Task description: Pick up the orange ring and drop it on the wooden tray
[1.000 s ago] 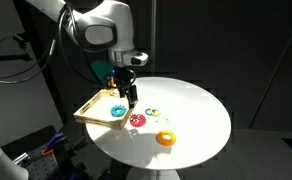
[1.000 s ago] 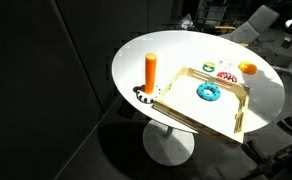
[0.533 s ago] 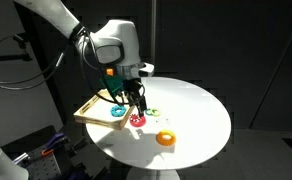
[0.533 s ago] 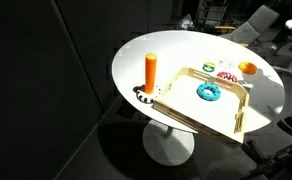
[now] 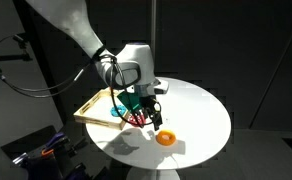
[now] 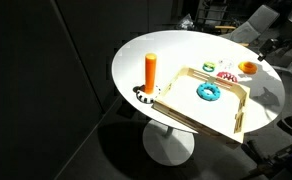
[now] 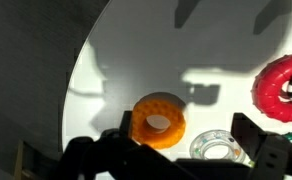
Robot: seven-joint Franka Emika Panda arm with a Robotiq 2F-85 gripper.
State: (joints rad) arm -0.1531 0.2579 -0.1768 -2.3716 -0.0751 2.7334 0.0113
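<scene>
The orange ring (image 5: 165, 139) lies flat on the white round table near its front edge; it also shows in an exterior view (image 6: 248, 68) and in the wrist view (image 7: 158, 120). The wooden tray (image 5: 89, 114) sits at the table's side, also seen in an exterior view (image 6: 224, 110), with a blue ring (image 6: 208, 92) in it. My gripper (image 5: 151, 112) hangs open and empty above the table between the tray and the orange ring. In the wrist view the gripper (image 7: 183, 148) has its jaws spread, with the orange ring just ahead of one finger.
A red-pink ring (image 7: 286, 88) and a clear ring (image 7: 218, 148) lie on the table near the gripper. An upright orange peg (image 6: 150, 72) stands beside the tray's far corner. The table edge (image 7: 71, 90) curves close beyond the orange ring.
The arm has swung away from above the tray's edge, across the red-pink ring, toward the orange ring and lower. The rings and tray have not moved.
</scene>
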